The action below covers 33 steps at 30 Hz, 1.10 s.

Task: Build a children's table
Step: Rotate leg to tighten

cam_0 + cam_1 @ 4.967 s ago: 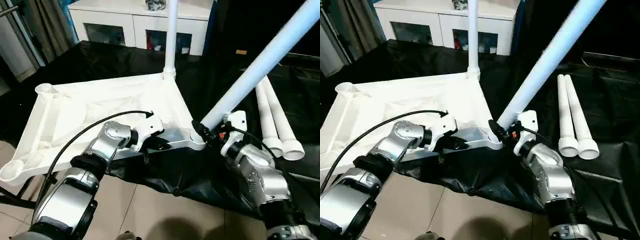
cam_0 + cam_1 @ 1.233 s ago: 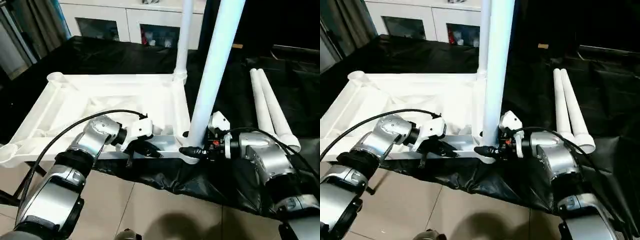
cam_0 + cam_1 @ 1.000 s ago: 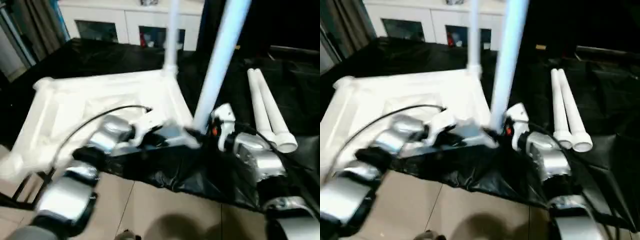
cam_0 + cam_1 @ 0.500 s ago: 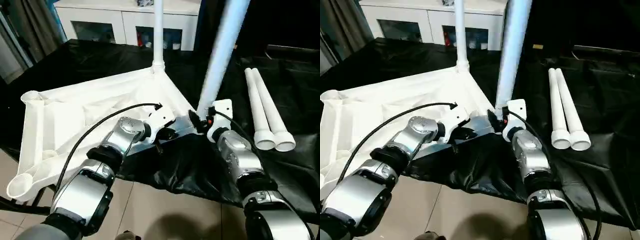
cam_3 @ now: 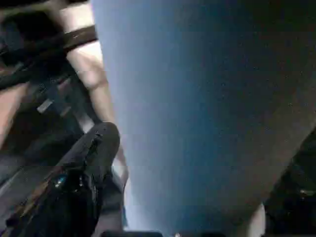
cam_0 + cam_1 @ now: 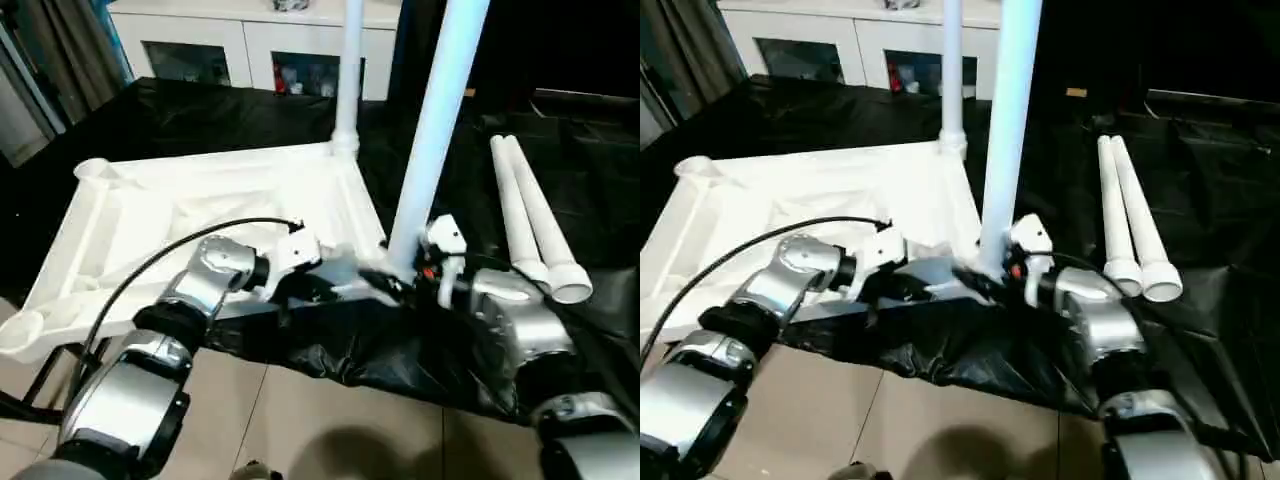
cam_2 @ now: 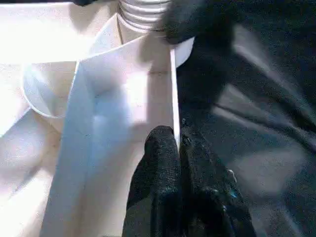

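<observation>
head pair: high, downward | wrists: close on tabletop (image 6: 200,200)

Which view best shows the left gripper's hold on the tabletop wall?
The left wrist view: the left gripper is pinched shut on the thin edge wall of the tabletop. Both eye views show it from above at the near edge, the contact hidden.

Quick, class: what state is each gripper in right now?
Left gripper: shut on the white plastic tabletop's rim.
Right gripper: at the near upright white leg; cannot be told.
</observation>
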Motion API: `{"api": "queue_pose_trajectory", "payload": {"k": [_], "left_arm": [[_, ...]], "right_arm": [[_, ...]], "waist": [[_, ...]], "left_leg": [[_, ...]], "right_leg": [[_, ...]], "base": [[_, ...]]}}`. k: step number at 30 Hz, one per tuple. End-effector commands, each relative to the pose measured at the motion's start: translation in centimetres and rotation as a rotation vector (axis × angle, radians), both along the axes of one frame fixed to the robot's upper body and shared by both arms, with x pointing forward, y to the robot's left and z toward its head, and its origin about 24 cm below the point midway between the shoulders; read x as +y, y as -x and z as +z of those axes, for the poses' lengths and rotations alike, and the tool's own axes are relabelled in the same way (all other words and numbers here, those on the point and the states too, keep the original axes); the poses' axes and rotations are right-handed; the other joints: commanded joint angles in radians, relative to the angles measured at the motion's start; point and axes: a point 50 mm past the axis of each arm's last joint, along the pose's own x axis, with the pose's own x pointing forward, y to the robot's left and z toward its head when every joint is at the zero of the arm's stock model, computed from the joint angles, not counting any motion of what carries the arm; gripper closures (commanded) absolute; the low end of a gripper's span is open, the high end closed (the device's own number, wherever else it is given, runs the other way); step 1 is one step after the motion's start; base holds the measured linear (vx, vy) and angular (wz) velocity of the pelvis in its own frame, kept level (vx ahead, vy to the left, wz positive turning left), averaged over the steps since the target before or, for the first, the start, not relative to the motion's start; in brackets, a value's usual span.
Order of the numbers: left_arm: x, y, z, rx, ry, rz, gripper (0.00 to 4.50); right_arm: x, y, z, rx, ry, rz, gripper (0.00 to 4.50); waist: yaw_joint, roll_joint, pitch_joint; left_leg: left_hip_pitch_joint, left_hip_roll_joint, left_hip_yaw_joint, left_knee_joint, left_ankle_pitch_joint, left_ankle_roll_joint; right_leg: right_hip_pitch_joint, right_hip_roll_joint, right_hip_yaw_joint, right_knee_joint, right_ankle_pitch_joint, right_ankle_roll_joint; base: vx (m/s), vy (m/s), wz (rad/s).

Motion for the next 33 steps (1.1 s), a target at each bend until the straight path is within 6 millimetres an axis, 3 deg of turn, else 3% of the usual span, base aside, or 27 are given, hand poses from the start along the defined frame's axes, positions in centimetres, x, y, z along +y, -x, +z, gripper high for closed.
{"api": "queue_pose_trajectory", "payload": {"k": [1, 3, 9, 14, 17, 21, 22, 23, 24, 27, 28, 31, 32, 33], "left_arm": [[-1.8, 0.7, 0.6, -0.004, 0.028, -0.139, 4.50], [-1.5, 0.9, 0.5, 0.010, 0.022, -0.167, 4.50], [-0.8, 1.5, 0.2, 0.051, -0.002, -0.228, 4.50], [-0.7, 1.2, 0.1, 0.039, -0.007, -0.180, 4.50], [-1.4, 0.2, 0.1, -0.005, 0.005, -0.034, 4.50], [-2.6, -1.1, 0.5, -0.043, 0.031, 0.145, 4.50], [-4.2, -1.7, 0.9, -0.061, 0.071, 0.235, 4.50], [-4.2, -1.7, 0.9, -0.061, 0.072, 0.237, 4.50], [-4.8, -1.8, 0.9, -0.066, 0.082, 0.259, 4.50], [-5.2, -1.9, 1.0, -0.070, 0.089, 0.288, 4.50], [-5.9, -2.0, 0.9, -0.090, 0.089, 0.326, 4.50], [-6.4, -2.0, 0.9, -0.110, 0.081, 0.327, 4.50], [-6.4, -1.9, 0.8, -0.119, 0.074, 0.314, 4.50], [-6.4, -1.9, 0.8, -0.131, 0.066, 0.299, 4.50]], "right_arm": [[1.3, 0.5, 0.0, 0.015, 0.019, 0.124, 0.84], [1.2, 1.0, 0.1, 0.038, 0.033, 0.191, 1.03], [1.2, 1.7, 0.0, 0.073, 0.054, 0.279, 1.47], [1.5, 2.0, -0.4, 0.084, 0.029, 0.244, 1.68], [1.9, 1.2, -0.8, 0.058, -0.019, 0.045, 1.74], [2.0, -0.2, -1.5, 0.022, -0.042, -0.251, 1.76], [2.1, -1.2, -2.4, 0.046, -0.052, -0.518, 1.76], [2.1, -1.3, -2.4, 0.047, -0.052, -0.527, 1.76], [2.2, -1.5, -2.7, 0.051, -0.044, -0.595, 1.76], [2.4, -1.7, -2.8, 0.048, -0.045, -0.652, 1.77], [3.1, -2.0, -2.7, 0.030, -0.072, -0.739, 1.77], [3.7, -2.2, -2.5, 0.002, -0.096, -0.772, 1.77], [3.9, -2.3, -2.4, -0.003, -0.106, -0.779, 1.21], [4.0, -2.3, -2.3, -0.008, -0.120, -0.775, 1.21]], "waist": [[0.004, -0.012, -0.074], [0.005, -0.020, -0.074], [0.015, -0.016, -0.074], [0.014, -0.016, -0.073], [0.013, -0.016, -0.071], [0.003, -0.017, -0.065], [0.000, -0.019, -0.065], [-0.002, -0.013, -0.065], [-0.008, -0.012, -0.067], [-0.011, -0.015, -0.069], [-0.009, -0.008, -0.070], [-0.013, -0.008, -0.071], [-0.012, -0.003, -0.071], [-0.013, -0.003, -0.070]], "left_leg": [[0.012, 0.052, -0.015, -0.064, -0.166, 0.115], [0.012, 0.051, -0.015, -0.064, -0.160, 0.114], [0.014, 0.055, -0.015, -0.065, -0.149, 0.116], [0.015, 0.054, -0.015, -0.067, -0.164, 0.093], [0.016, 0.055, -0.015, -0.068, -0.162, 0.083], [0.025, 0.048, -0.018, -0.073, -0.215, 0.031], [0.023, 0.046, -0.017, -0.075, -0.213, 0.028], [0.026, 0.047, -0.018, -0.075, -0.211, 0.018], [0.024, 0.045, -0.021, -0.076, -0.219, 0.014], [0.018, 0.043, -0.018, -0.073, -0.203, 0.037], [0.018, 0.042, -0.018, -0.072, -0.192, 0.048], [0.019, 0.042, -0.018, -0.073, -0.193, 0.047], [0.017, 0.042, -0.018, -0.073, -0.193, 0.054], [0.016, 0.042, -0.018, -0.073, -0.199, 0.057]], "right_leg": [[0.063, -0.078, 0.061, -0.072, -0.150, -0.227], [0.063, -0.078, 0.061, -0.072, -0.158, -0.224], [0.057, -0.079, 0.062, -0.072, -0.161, -0.218], [0.058, -0.079, 0.063, -0.075, -0.195, -0.206], [0.054, -0.078, 0.065, -0.076, -0.201, -0.203], [0.051, -0.084, 0.061, -0.097, -0.356, -0.164], [0.051, -0.082, 0.062, -0.099, -0.365, -0.156], [0.047, -0.083, 0.062, -0.099, -0.367, -0.158], [0.052, -0.081, 0.060, -0.100, -0.359, -0.156], [0.055, -0.080, 0.062, -0.097, -0.305, -0.161], [0.055, -0.080, 0.062, -0.094, -0.278, -0.166], [0.055, -0.078, 0.061, -0.093, -0.254, -0.173], [0.055, -0.079, 0.060, -0.093, -0.249, -0.174], [0.055, -0.078, 0.061, -0.094, -0.250, -0.173]], "base": [[0.000, 0.000, 0.00], [0.000, 0.000, 0.00], [0.000, 0.000, 0.00], [0.000, 0.000, 0.00], [0.000, 0.000, 0.00], [0.000, 0.000, 0.00], [0.000, 0.000, 0.00], [0.000, 0.000, 0.00], [0.000, 0.000, 0.00], [0.000, 0.000, 0.00], [0.000, 0.000, 0.00], [0.000, 0.000, 0.00], [0.000, 0.000, 0.00], [0.000, 0.000, 0.00]]}}
